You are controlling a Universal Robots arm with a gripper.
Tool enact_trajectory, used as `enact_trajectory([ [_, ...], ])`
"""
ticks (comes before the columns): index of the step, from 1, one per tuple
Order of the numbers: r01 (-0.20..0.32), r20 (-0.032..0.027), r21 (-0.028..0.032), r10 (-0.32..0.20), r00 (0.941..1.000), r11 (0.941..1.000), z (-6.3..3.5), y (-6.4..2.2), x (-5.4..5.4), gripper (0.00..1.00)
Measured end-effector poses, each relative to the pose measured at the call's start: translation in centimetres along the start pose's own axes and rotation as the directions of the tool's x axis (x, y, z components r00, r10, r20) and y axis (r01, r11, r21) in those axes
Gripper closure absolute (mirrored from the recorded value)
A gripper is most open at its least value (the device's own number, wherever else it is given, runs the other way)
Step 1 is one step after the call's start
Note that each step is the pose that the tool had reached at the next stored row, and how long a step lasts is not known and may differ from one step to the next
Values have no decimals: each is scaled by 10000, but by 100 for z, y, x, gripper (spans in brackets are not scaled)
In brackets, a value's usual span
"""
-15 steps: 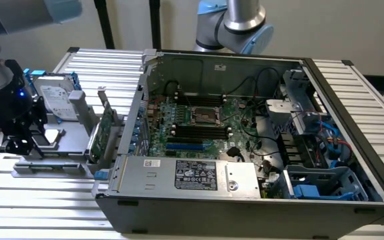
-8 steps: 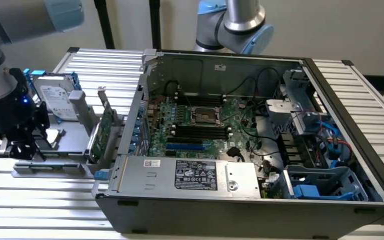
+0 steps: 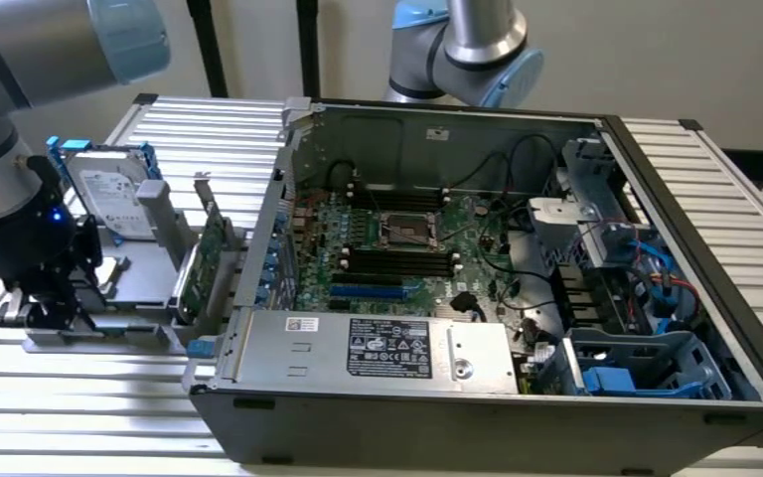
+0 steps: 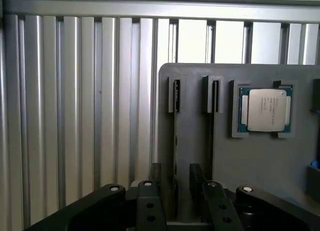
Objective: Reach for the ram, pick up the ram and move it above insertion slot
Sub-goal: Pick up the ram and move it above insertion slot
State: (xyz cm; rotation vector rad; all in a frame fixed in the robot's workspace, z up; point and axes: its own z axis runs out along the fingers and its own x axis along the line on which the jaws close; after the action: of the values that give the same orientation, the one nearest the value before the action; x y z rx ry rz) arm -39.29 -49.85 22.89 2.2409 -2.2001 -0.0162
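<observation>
In the wrist view the ram [image 4: 176, 98] stands on edge in a narrow slot of the grey holder [image 4: 260, 161], seen as a thin dark-green strip. My gripper [image 4: 176, 183] is lowered over its near end. One black finger [image 4: 156, 177] stands on each side of the stick, with a gap to it on both sides, so the gripper is open. In the exterior view the gripper [image 3: 53, 298] is down at the holder [image 3: 136, 268], at the exterior view's left, outside the computer case. The black memory slots [image 3: 395, 261] lie on the motherboard inside the case.
A processor chip [image 4: 265, 109] sits in a recess of the holder beside a second narrow slot [image 4: 215, 96]. On the holder stand a silver hard drive with blue rails [image 3: 106, 189] and a green expansion card [image 3: 210, 260]. The open case [image 3: 488, 437] has a power supply [image 3: 381, 348] along its near wall.
</observation>
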Motion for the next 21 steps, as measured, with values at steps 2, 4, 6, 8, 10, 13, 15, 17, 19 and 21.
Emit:
enact_trajectory([
  [2, 0, 17, -1, 0, 10000, 10000, 36, -1, 8, 64],
  [4, 1, 36, -2, -1, 10000, 10000, 72, -5, 15, 64],
  [6, 1, 50, -1, -1, 10000, 10000, 105, -10, 21, 64],
  [8, 0, 65, -1, 0, 10000, 10000, 135, -14, 23, 64],
  [10, 1, 96, 1, -1, 10000, 10000, 167, -17, 24, 64],
  [13, 1, 162, 0, -1, 9999, 10000, 209, -17, 24, 64],
  [15, 2, 204, 1, -2, 9998, 10000, 233, -17, 24, 64],
  [17, 1, 237, 4, -1, 9997, 10000, 258, -18, 24, 64],
  [19, 2, 263, 2, -2, 9997, 10000, 279, -18, 25, 64],
  [21, 2, 283, 2, -2, 9996, 10000, 289, -16, 25, 64],
])
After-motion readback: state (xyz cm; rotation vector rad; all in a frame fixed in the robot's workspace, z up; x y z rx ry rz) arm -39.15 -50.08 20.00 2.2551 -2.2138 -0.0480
